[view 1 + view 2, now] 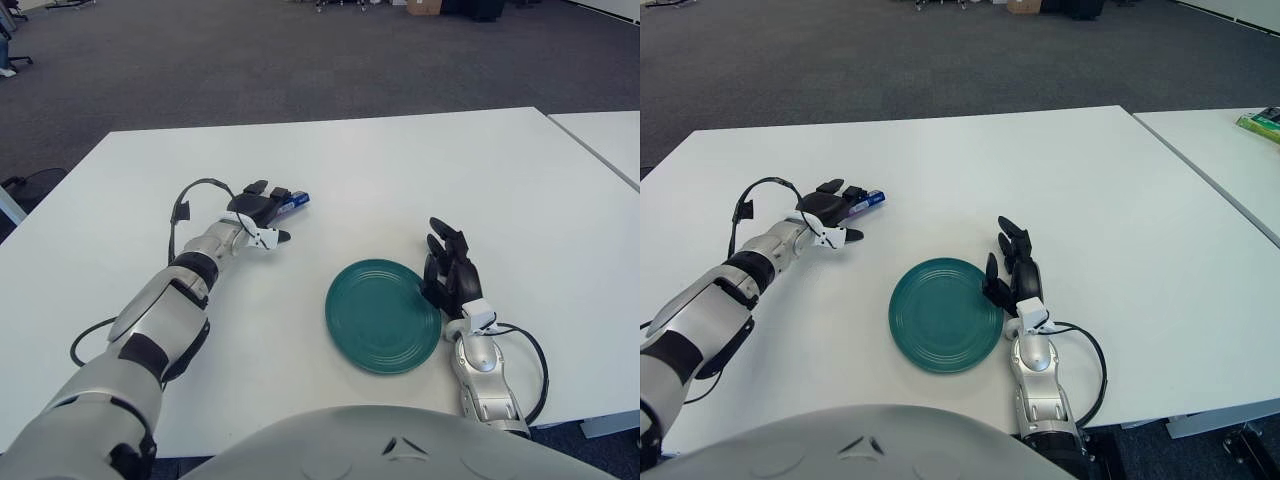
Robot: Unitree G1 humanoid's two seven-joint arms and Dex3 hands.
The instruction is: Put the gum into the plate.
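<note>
Left hand (258, 212), fingers open at gum (293, 203), upper left of green plate (381, 315); right hand (452, 275) open beside. Shallow hold would risk slipping.

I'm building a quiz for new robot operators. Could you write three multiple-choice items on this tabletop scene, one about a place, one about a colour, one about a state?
1. Where does the gum show?
A. On the plate
B. At the left robot hand, up and left of the plate
C. Beside the right robot hand

2. What colour is the plate?
A. Teal green
B. Red
C. Yellow

3. What is the left robot hand doing?
A. Lying flat and open on the plate
B. Open beside the gum
C. Holding the plate's rim

Key: 1 B, the blue pack shows beside its fingers; 2 A, the plate is teal; 3 B, its fingers are open beside the pack, while the right robot hand shows beside the plate's right rim.
</note>
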